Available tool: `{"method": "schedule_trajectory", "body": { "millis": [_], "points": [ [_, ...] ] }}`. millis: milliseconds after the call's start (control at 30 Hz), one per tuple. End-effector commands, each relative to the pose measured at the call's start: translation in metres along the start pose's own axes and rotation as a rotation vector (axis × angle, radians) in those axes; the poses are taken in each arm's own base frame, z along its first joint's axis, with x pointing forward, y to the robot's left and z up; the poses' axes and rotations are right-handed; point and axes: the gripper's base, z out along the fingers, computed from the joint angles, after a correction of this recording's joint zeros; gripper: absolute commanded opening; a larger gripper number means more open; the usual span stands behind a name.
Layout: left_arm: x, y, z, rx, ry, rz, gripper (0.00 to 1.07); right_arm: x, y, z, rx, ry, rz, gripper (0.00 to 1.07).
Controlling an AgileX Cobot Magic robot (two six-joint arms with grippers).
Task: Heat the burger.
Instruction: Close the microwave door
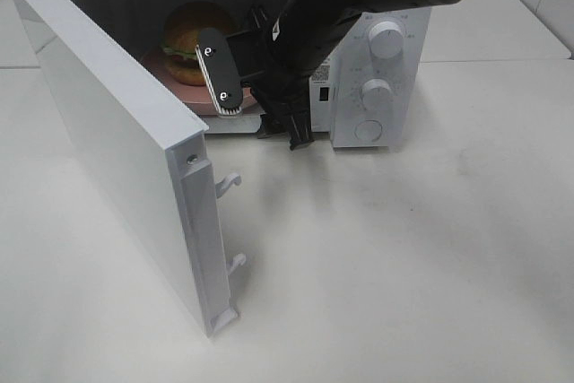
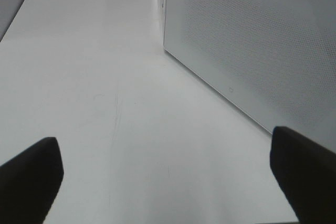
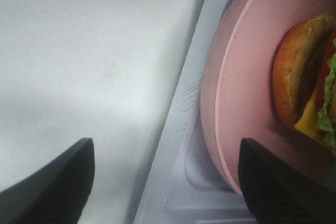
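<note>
The burger [image 1: 191, 38] sits on a pink plate [image 1: 160, 67] inside the open white microwave [image 1: 408, 73]. In the right wrist view the burger [image 3: 302, 85] shows bun, lettuce, tomato and cheese on the plate [image 3: 247, 77], which rests on the microwave floor. My right gripper [image 1: 260, 105] is at the mouth of the oven, just in front of the plate. It is open and holds nothing [image 3: 165, 182]. My left gripper [image 2: 168, 182] is open and empty over bare table; it does not show in the exterior high view.
The microwave door [image 1: 117, 132] stands swung wide open toward the front left, with two latch hooks [image 1: 231, 182] on its edge. Its outer meshed face [image 2: 252, 51] is close beside my left gripper. Two knobs [image 1: 386, 39] and a button [image 1: 368, 130] are on the control panel.
</note>
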Motion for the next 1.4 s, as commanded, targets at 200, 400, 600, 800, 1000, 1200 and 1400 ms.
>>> {"method": "schedule_trajectory", "body": {
  "millis": [200,400,600,800,1000,1200,1400],
  "points": [
    [0.0,-0.001,0.0,0.005,-0.011,-0.008,1.0,0.003,0.011,-0.024,0.023,-0.005,-0.003,0.75],
    [0.0,-0.001,0.0,0.005,-0.011,-0.008,1.0,0.015,0.02,-0.039,0.045,0.0,0.013,0.75],
    [0.0,-0.001,0.0,0.005,-0.011,-0.008,1.0,0.024,0.031,-0.061,0.071,0.0,0.062,0.75],
    [0.0,-0.001,0.0,0.005,-0.011,-0.008,1.0,0.025,0.039,-0.075,0.097,-0.01,0.127,0.75],
    [0.0,-0.001,0.0,0.005,-0.011,-0.008,1.0,0.029,0.052,-0.088,0.093,-0.013,0.214,0.75],
    [0.0,-0.001,0.0,0.005,-0.011,-0.008,1.0,0.032,0.066,-0.104,0.095,-0.023,0.376,0.74],
    [0.0,-0.001,0.0,0.005,-0.011,-0.008,1.0,0.034,0.076,-0.118,0.09,-0.034,0.613,0.74]
  ]
}}
